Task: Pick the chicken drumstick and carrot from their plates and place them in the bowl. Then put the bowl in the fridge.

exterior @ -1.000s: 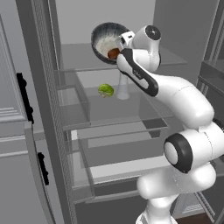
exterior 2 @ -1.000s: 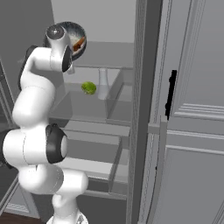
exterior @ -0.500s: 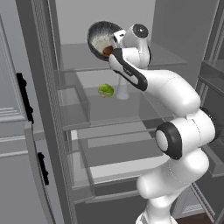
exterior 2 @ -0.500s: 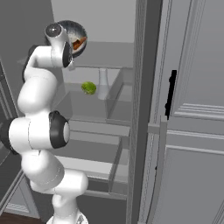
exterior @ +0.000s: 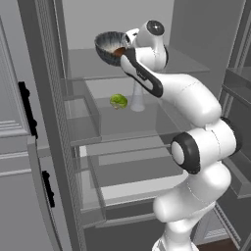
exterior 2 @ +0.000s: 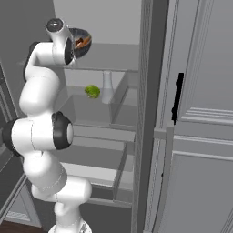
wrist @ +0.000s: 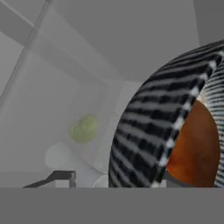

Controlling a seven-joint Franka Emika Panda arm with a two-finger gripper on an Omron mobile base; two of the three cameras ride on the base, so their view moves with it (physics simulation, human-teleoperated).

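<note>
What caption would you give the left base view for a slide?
White robot arm with the dark bowl of food at the open fridge's top glass shelf, above a green vegetable and clear bottle.

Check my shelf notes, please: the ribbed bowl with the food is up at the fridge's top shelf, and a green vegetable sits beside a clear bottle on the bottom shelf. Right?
Not quite. The green vegetable and clear bottle sit on the shelf just below the top one, not the bottom, as the left base view shows. The ribbed bowl is indeed up at the fridge's top shelf.
</note>
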